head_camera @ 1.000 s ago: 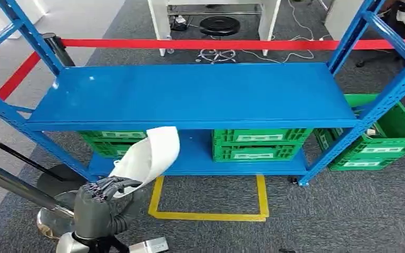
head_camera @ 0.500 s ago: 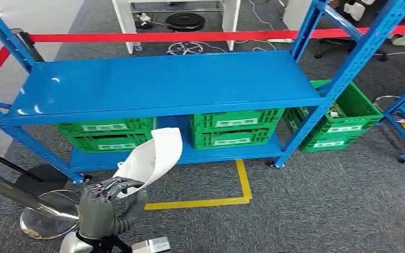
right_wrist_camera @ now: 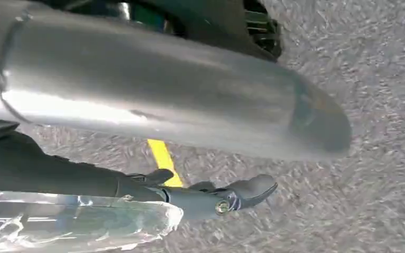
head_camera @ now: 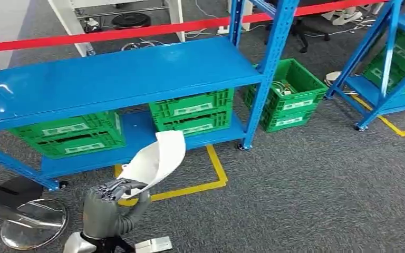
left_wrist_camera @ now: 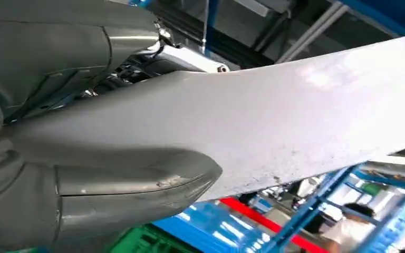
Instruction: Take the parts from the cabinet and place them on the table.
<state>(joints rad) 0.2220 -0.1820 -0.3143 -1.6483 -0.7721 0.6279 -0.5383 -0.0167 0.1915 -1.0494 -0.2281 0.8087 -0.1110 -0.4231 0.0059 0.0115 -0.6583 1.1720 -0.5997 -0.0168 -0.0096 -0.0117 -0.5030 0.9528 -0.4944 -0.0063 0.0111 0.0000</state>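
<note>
While the robot's left hand (head_camera: 107,206) grips the lower end of a curved white sheet-like part (head_camera: 155,158), its fingers curled around that end, the part rises and tilts up toward the front edge of the blue metal shelving rack (head_camera: 116,79). In the left wrist view the same white part (left_wrist_camera: 274,121) lies across the thick grey thumb (left_wrist_camera: 132,182). On the rack's lower shelf stand two stacks of green plastic slatted crates with white labels, one near the left end (head_camera: 68,134) and one near the right end (head_camera: 192,112); what they contain cannot be made out. A third stack, of two green crates (head_camera: 287,95), sits on the grey carpet just beside the rack's right front post, with some small items inside, too small to identify. The right hand (right_wrist_camera: 227,197) hangs above the carpet, fingers loosely bent, holding nothing visible.
</note>
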